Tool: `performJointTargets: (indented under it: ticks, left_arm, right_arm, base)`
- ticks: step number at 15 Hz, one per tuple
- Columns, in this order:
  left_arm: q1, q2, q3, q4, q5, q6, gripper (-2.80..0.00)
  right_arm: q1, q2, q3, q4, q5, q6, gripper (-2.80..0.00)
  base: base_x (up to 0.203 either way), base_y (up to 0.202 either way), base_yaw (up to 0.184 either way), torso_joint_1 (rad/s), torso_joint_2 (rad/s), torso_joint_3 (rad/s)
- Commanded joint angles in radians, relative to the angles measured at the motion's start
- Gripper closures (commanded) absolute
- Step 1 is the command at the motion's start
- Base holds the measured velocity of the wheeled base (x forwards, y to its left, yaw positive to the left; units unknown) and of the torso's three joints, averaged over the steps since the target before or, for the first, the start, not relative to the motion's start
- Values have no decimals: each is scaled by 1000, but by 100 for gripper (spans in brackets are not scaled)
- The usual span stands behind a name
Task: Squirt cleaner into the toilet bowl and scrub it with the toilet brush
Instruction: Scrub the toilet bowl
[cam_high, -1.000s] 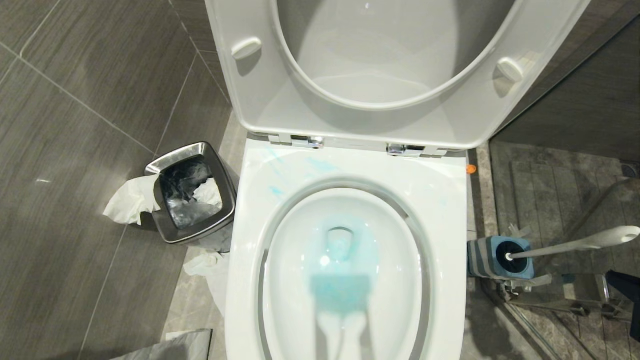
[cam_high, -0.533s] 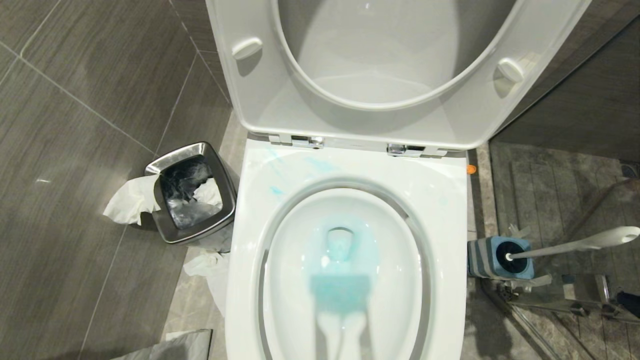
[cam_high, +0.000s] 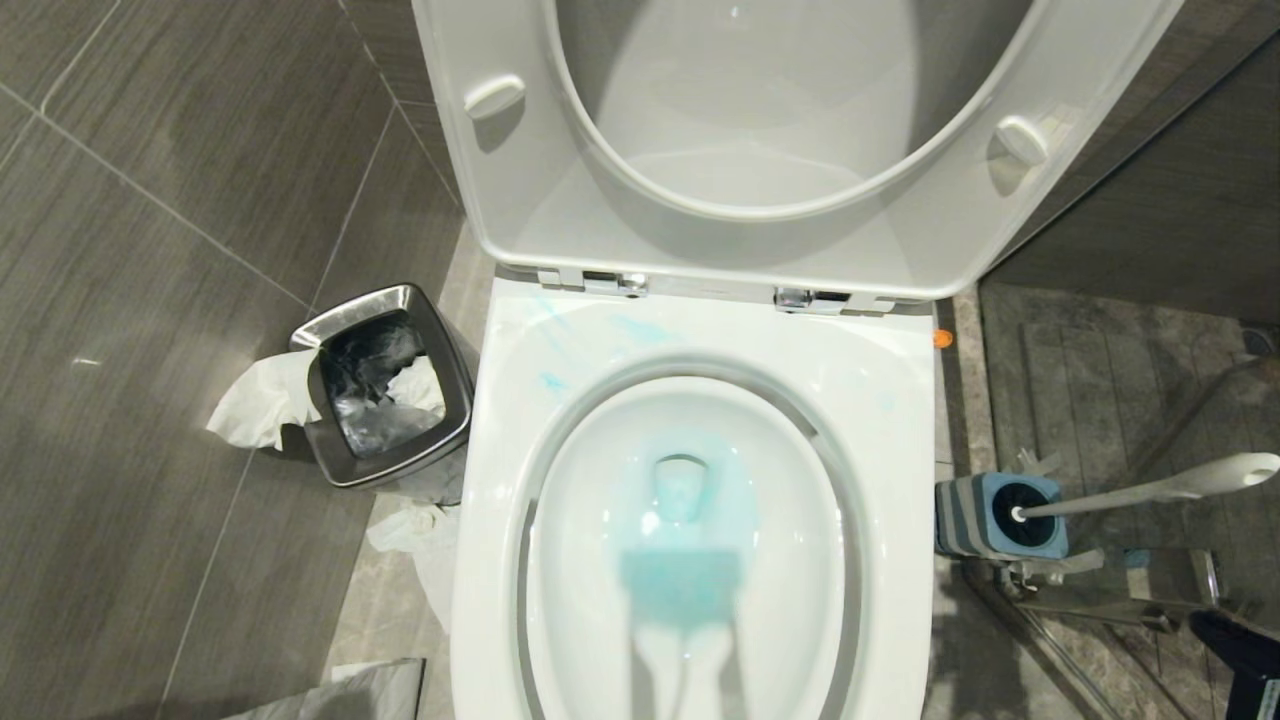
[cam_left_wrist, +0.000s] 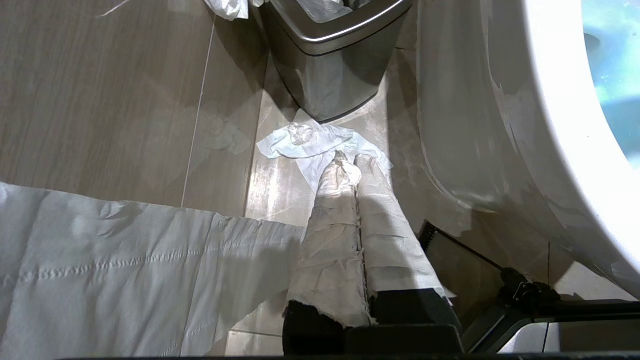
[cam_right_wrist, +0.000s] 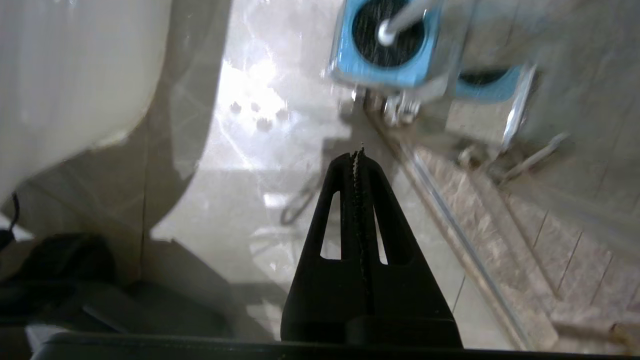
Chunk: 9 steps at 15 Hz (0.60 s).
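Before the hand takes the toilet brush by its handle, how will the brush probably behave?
The toilet brush has a long, slim handle that leans out of its holder, so it will probably lift out at an angle, not straight up. The smooth white plastic may be slippery. The bristle head sits far from the grip, so it may swing, and the small holder could tip.

The toilet bowl (cam_high: 850, 560) in front of me is white, glossy and oval, its seat and lid raised. Pale teal cleaner (cam_high: 690, 520) tints the water around the drain hole, with thin smears on the back rim. The toilet brush (cam_high: 1150, 490) stands to my right of the bowl, black bristle head down in its blue holder, its white handle leaning away to my right.
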<state>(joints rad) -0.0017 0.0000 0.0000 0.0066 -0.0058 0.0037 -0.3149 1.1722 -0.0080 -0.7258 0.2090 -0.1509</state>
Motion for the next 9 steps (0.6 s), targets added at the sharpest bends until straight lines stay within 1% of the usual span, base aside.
performJointTargets:
  ticks: [1, 4, 5, 7, 9]
  left_arm:
    - [0, 2, 3, 1, 0, 1, 0]
    - [0, 2, 3, 1, 0, -1, 0]
    - [0, 2, 3, 1, 0, 0, 0]
    - [0, 2, 3, 1, 0, -1, 0]
    - [-1, 2, 2, 1, 0, 0, 0]
  right_arm:
    - [-2, 69, 8, -9, 0, -18, 0]
    - [12, 99, 8, -71, 0, -26, 0]
    - [28, 100, 8, -104, 1, -35, 0]
    - [31, 129, 8, -148, 1, -70, 0]
    - [31, 153, 8, -158, -2, -75, 0]
  base:
    - [0, 0, 0, 0, 0, 0]
    - [0, 0, 0, 0, 0, 0]
    - [0, 0, 0, 0, 0, 0]
    - [0, 0, 0, 0, 0, 0]
    - [0, 0, 0, 0, 0, 0]
